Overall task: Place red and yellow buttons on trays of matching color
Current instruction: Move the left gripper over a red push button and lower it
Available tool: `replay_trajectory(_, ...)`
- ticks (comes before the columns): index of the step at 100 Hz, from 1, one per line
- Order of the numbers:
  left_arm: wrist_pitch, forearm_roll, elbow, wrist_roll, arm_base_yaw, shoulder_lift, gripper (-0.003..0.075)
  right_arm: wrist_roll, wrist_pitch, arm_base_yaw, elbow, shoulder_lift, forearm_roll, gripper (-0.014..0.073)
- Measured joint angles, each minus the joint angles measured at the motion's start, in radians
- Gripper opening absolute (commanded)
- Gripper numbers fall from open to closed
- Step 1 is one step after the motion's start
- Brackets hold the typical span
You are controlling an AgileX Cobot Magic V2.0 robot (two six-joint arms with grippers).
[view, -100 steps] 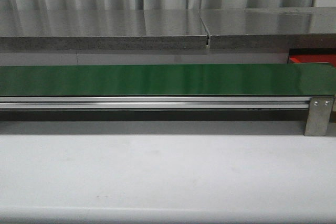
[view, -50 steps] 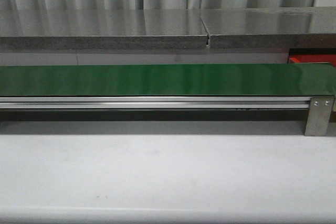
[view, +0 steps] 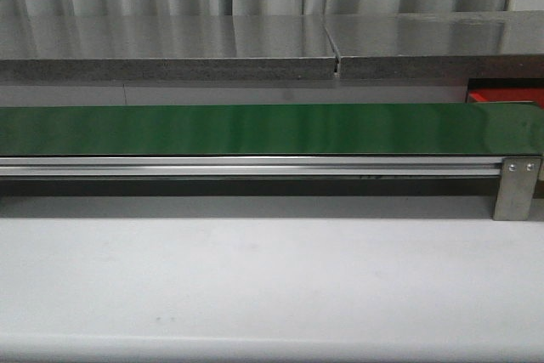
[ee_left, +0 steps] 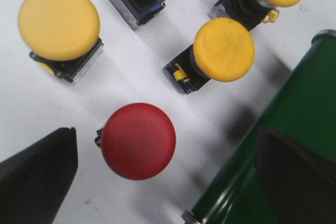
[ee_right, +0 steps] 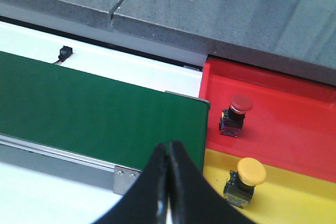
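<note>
White table | left gripper spread over red button | right gripper clenched (empty)

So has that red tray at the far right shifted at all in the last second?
No. The red tray sits in the same spot behind the green belt's right end, above the metal bracket.

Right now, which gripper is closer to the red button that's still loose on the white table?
Left. The left gripper hangs open right over the loose red button, fingers either side. The right gripper is shut at the belt's far end by the red tray, where that button isn't in view.
</note>
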Motion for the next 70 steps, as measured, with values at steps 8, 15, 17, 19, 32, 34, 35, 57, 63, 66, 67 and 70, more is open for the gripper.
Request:
replay_trajectory(8,0.0,0.0,-0.014,0.0,0.0,0.02,0.0651,0.0,0.0,0.0,0.0,0.0,0.0,-0.0068)
replay_trajectory(15,0.0,0.0,-0.026,0.0,0.0,0.038,0.0651,0.0,0.0,0.0,0.0,0.0,0.0,-0.0068)
replay_trajectory(17,0.0,0.0,-0.03,0.0,0.0,0.044,0.0651,0.0,0.0,0.0,0.0,0.0,0.0,-0.0068)
replay_trajectory(19,0.0,0.0,-0.033,0.0,0.0,0.048,0.0651,0.0,0.0,0.0,0.0,0.0,0.0,-0.0068)
replay_trajectory(32,0.004,0.0,-0.053,0.0,0.0,0.08,0.065,0.0,0.0,0.0,0.0,0.0,0.0,-0.0068)
replay_trajectory(34,0.004,0.0,-0.055,0.0,0.0,0.082,0.0649,0.0,0.0,0.0,0.0,0.0,0.0,-0.0068)
replay_trajectory(35,0.005,0.0,-0.057,0.0,0.0,0.085,0.0648,0.0,0.0,0.0,0.0,0.0,0.0,-0.0068)
replay_trajectory(57,0.012,0.0,-0.06,0.0,0.0,0.087,0.0545,0.0,0.0,0.0,0.0,0.0,0.0,-0.0068)
replay_trajectory(63,0.012,0.0,-0.061,0.0,0.0,0.087,0.0505,0.0,0.0,0.0,0.0,0.0,0.0,-0.0068)
replay_trajectory(66,0.012,0.0,-0.061,0.0,0.0,0.087,0.0484,0.0,0.0,0.0,0.0,0.0,0.0,-0.0068)
replay_trajectory(67,0.014,0.0,-0.061,0.0,0.0,0.087,0.0472,0.0,0.0,0.0,0.0,0.0,0.0,-0.0068)
replay_trajectory(70,0.014,0.0,-0.061,0.0,0.0,0.087,0.0449,0.0,0.0,0.0,0.0,0.0,0.0,-0.0068)
